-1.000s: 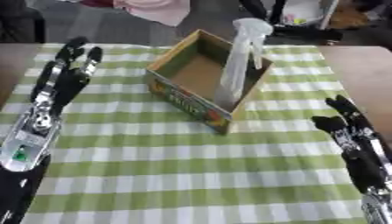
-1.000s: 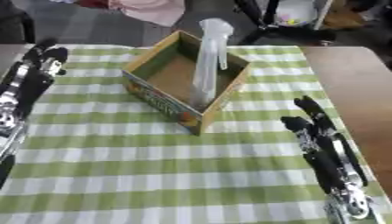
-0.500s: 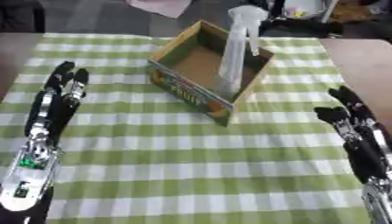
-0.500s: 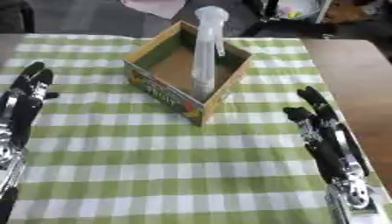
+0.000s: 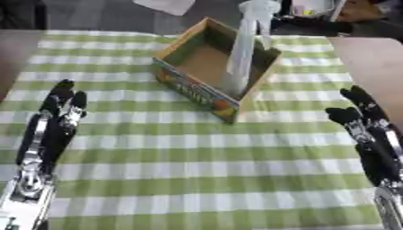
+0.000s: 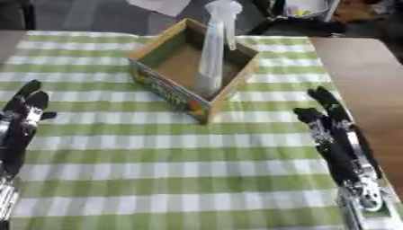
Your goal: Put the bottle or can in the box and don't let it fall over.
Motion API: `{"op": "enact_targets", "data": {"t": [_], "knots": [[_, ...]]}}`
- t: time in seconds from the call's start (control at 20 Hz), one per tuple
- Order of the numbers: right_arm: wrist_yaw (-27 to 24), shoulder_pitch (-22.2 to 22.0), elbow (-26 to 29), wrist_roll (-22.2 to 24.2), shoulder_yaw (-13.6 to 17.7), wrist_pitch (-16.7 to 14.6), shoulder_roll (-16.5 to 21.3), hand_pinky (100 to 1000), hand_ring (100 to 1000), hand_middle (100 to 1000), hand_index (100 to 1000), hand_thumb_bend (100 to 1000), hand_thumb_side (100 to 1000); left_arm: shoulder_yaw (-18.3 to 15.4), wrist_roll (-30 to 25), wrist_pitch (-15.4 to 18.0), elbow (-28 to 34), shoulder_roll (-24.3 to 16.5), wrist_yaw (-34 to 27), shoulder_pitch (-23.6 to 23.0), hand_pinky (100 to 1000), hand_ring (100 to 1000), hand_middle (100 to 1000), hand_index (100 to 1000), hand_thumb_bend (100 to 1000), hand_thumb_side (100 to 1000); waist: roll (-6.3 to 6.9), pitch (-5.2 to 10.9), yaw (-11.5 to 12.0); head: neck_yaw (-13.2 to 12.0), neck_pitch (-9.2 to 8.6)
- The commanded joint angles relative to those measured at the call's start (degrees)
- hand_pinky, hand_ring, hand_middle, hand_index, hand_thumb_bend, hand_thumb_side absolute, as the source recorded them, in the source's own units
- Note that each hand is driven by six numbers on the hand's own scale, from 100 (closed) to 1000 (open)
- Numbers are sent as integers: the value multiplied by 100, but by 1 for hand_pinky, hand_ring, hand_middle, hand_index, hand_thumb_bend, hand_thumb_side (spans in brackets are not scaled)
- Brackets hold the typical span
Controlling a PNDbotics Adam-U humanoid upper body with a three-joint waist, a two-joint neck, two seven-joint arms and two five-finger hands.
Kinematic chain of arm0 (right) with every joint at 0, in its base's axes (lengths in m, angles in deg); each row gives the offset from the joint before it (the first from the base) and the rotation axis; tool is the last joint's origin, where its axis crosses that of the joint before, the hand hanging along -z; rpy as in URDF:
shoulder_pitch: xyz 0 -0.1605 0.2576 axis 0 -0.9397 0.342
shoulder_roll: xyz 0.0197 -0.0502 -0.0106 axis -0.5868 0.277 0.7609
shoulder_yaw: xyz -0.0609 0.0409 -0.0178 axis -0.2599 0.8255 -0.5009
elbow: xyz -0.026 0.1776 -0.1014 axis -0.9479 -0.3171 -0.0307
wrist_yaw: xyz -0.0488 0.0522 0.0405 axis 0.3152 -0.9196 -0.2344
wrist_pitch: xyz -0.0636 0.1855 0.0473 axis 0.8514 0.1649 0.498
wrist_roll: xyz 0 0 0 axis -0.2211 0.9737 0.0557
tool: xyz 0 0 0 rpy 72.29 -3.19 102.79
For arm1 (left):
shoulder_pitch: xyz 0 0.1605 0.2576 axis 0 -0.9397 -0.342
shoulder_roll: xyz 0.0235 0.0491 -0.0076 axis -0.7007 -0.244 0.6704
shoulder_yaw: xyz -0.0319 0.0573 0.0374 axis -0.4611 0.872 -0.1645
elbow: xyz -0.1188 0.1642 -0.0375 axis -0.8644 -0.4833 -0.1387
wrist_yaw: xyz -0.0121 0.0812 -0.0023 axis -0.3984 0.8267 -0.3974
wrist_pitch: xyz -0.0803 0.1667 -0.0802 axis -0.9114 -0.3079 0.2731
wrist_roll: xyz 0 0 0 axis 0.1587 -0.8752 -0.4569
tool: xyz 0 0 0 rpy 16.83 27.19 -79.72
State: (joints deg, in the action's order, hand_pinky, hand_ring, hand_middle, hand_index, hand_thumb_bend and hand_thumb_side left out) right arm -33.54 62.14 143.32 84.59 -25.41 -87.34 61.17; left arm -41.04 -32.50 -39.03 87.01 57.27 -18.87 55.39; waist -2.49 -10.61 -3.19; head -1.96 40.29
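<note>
Left hand (image 5: 56,117) – lies low at the left side of the view, palm facing inward, fingers straight and pointing away from the robot. Nothing held. The black forearm with its silver joints runs back toward the lower left corner.

Right hand (image 6: 334,130) – lies at the right side, fingers straight and slightly spread, pointing up and a little leftward. Nothing held. Its forearm runs down to the lower right corner, a silver joint showing near the wrist.
</note>
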Motion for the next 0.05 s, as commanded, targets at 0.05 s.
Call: {"op": "enact_targets", "data": {"t": [0.05], "knots": [[-5, 41, 57, 8, 20, -12, 76, 858, 788, 957, 1000, 100, 553, 25, -9, -26, 149, -10, 31, 34, 747, 1000, 1000, 939, 344, 767, 20, 125, -19, -13, 28]]}}
